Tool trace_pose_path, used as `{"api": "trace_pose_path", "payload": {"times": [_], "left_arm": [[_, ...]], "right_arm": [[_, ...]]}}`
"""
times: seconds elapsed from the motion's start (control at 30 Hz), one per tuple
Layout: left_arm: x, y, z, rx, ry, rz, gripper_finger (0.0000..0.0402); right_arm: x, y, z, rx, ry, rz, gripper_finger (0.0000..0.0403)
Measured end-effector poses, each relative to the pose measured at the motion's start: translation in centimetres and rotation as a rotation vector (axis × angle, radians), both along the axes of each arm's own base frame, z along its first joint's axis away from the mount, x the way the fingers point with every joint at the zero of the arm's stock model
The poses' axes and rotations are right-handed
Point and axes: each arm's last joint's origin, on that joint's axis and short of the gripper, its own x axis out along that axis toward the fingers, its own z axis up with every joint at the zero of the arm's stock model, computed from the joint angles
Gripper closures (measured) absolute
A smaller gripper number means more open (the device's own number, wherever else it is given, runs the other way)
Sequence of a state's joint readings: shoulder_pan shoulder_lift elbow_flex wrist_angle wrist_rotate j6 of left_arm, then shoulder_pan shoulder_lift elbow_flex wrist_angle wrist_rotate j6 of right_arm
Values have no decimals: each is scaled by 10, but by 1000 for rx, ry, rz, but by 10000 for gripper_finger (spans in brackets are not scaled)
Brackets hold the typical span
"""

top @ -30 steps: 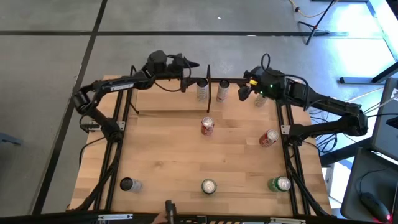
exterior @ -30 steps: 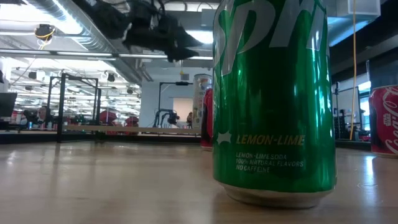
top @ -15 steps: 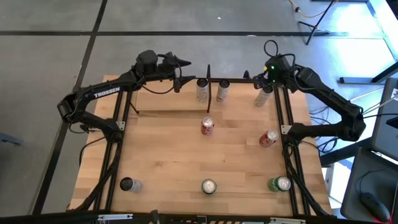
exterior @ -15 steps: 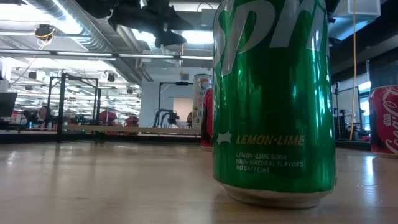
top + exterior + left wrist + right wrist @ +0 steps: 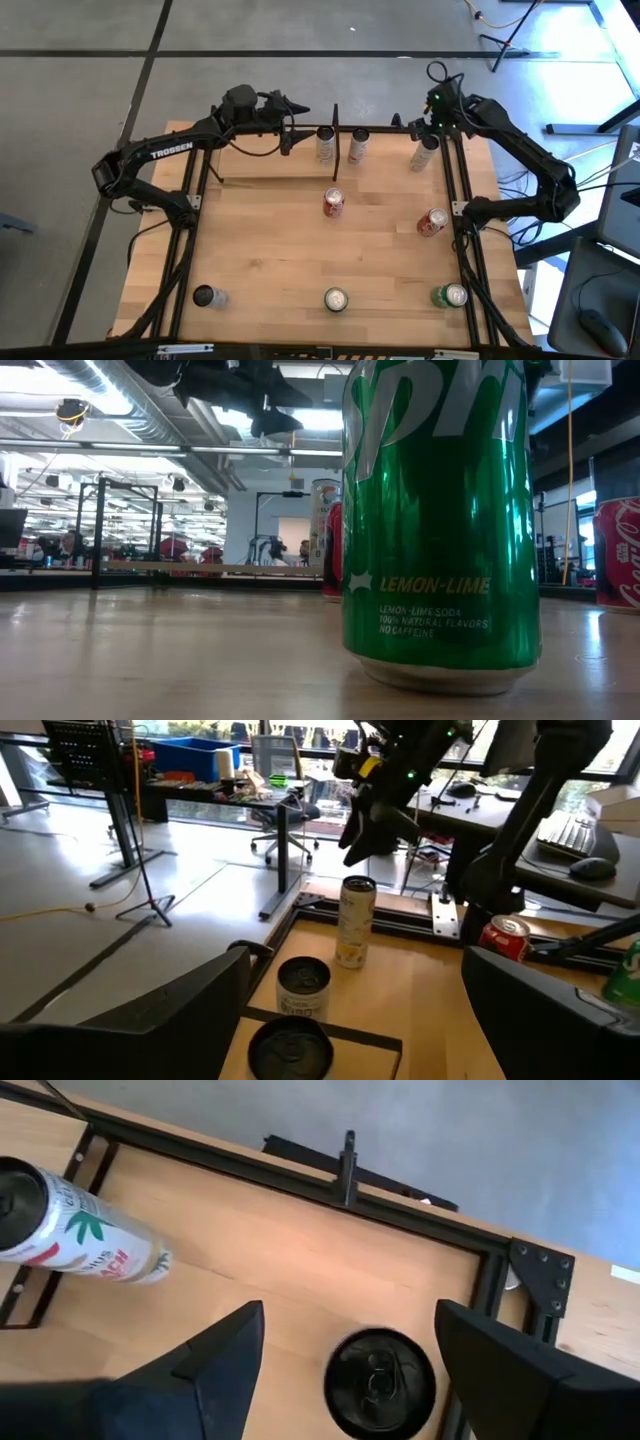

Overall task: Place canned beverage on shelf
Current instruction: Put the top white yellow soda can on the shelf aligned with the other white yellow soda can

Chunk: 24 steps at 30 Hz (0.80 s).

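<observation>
The shelf (image 5: 262, 160) is a narrow light-wood ledge along the table's far edge, with a black divider post (image 5: 334, 140). Three cans stand upright on it: one on each side of the post (image 5: 325, 146) (image 5: 358, 147) and a tall pale one (image 5: 423, 155) near the far right corner. My right gripper (image 5: 430, 108) hangs open above the tall can, whose dark top (image 5: 380, 1372) shows between its fingers without touching them. My left gripper (image 5: 298, 105) is open and empty over the shelf, left of the post; its wrist view looks along the row of cans (image 5: 303, 986).
On the tabletop stand two red cans (image 5: 333, 203) (image 5: 431, 222). Near the front edge are a dark can (image 5: 204, 296), a silver-topped can (image 5: 335, 299) and a green lemon-lime can (image 5: 450, 296), which fills the low view (image 5: 440, 520). Black frame rails run along both sides.
My right gripper has drawn back from beside the tall pale can, going down and toward the table's far right corner, and now points down over it. The can stays upright on the shelf. My left gripper has shifted a little toward the table's left edge.
</observation>
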<state>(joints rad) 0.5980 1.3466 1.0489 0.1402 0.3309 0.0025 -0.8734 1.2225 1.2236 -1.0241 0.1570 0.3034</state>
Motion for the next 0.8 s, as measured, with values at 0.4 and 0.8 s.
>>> {"api": "trace_pose_path", "payload": {"times": [0.4, 0.8], "left_arm": [[1, -1, 0, -1, -1, -7, 49], [1, -1, 0, -1, -2, -7, 49]], "right_arm": [[-14, -2, -5, 46, 110, -39, 114], [-15, -2, -8, 96, 51, -104, 29]]}}
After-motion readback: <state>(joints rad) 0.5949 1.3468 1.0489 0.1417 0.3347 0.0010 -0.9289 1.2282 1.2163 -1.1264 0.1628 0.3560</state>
